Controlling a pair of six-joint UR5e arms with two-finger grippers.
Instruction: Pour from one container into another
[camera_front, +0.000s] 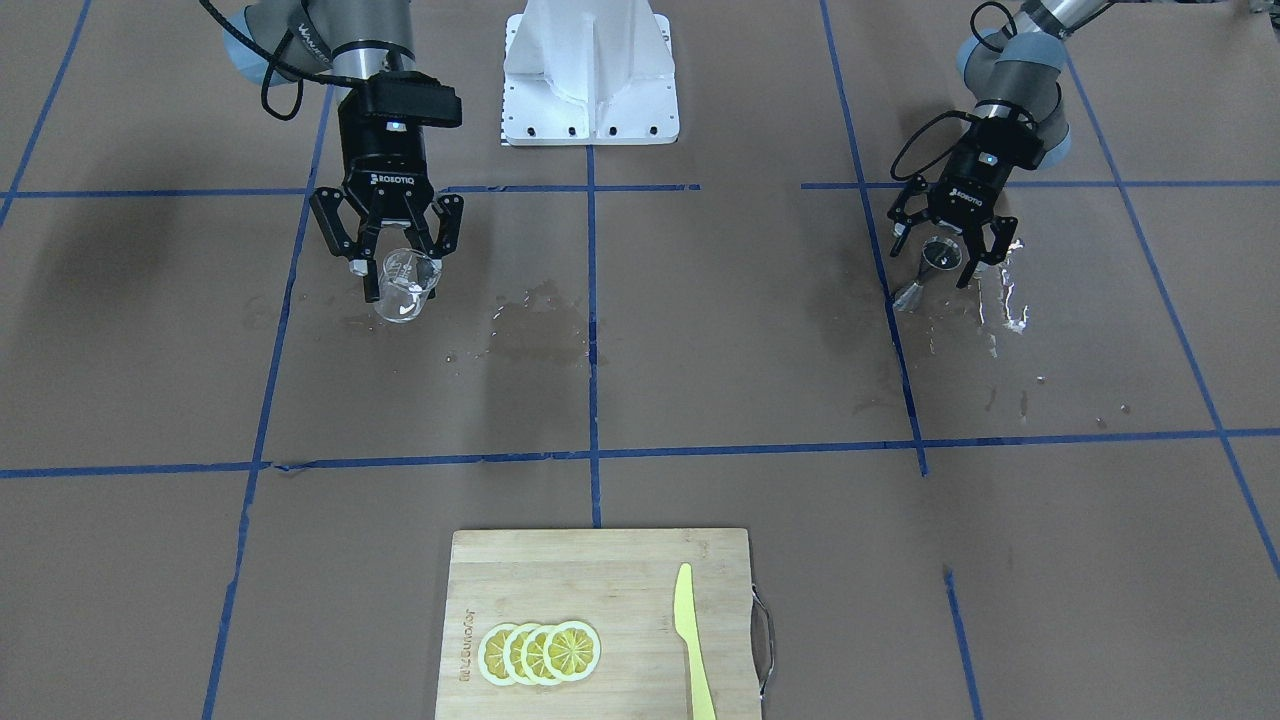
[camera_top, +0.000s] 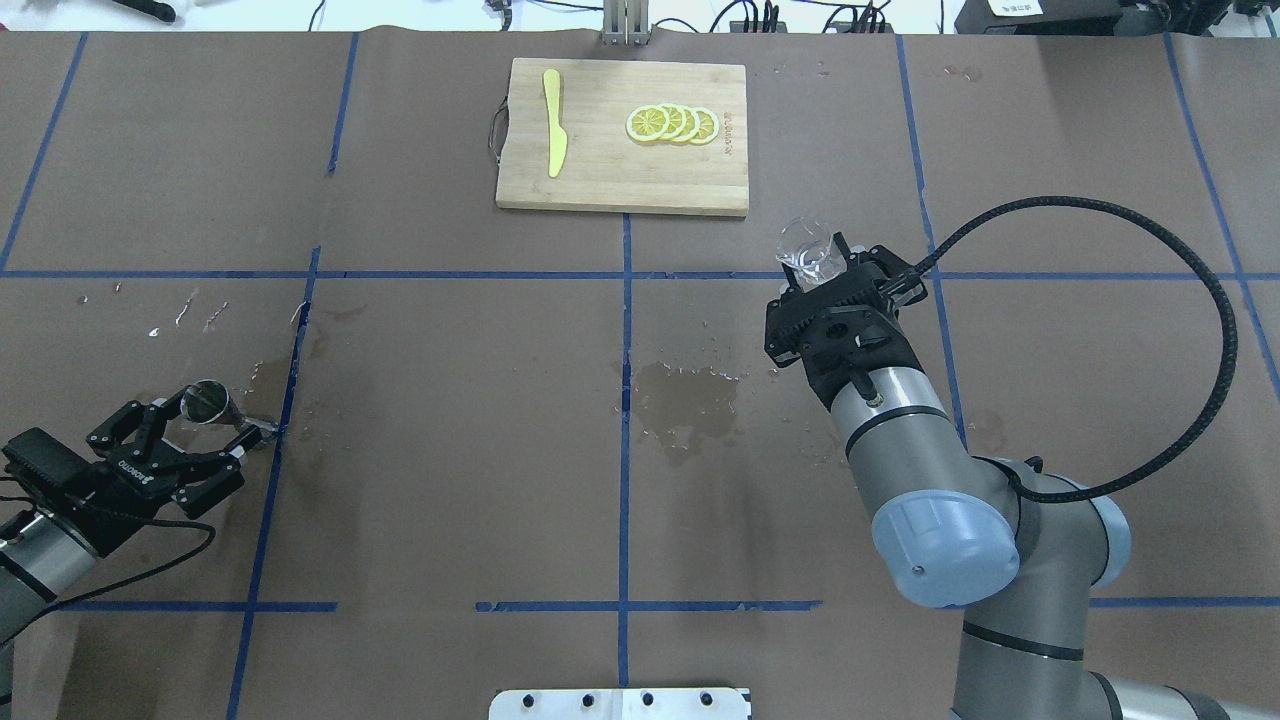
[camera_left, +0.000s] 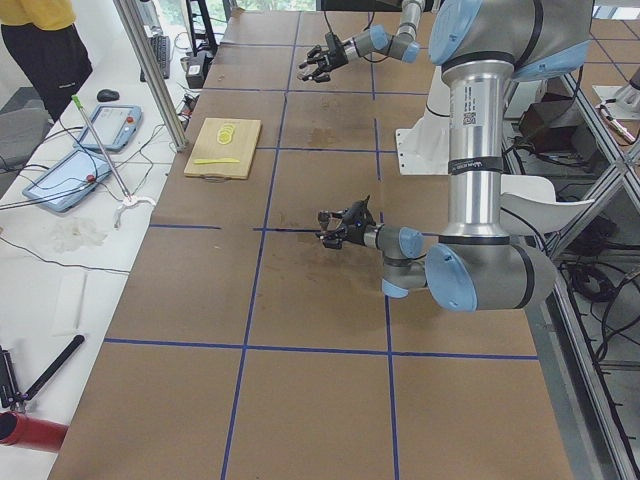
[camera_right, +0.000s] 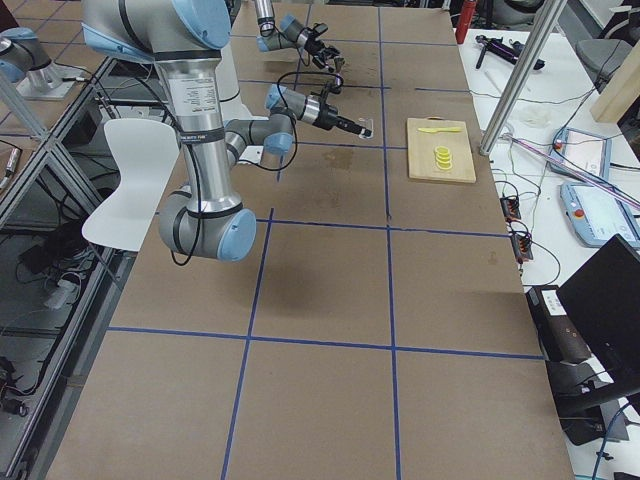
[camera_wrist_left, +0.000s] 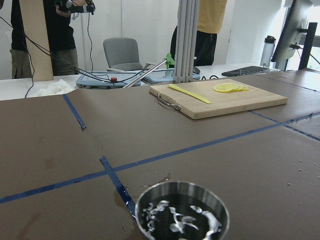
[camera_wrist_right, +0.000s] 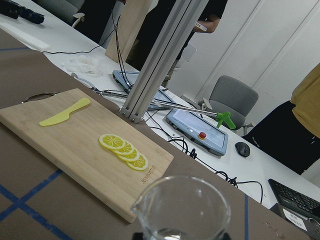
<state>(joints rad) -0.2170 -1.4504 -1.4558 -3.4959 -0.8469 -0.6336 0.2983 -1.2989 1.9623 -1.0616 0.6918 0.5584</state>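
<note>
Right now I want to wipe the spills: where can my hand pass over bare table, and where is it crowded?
Free: the stretch between the cutting board and the central wet patch, and the middle between beaker and jigger. Crowded: where the right gripper is at the beaker and the left gripper at the jigger.

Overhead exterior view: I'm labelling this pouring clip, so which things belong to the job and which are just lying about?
In the job:
glass beaker, held by the right end effector
steel jigger, inside the open left end effector

Lying about:
cutting board
yellow knife
lemon slices
wet patches
</note>
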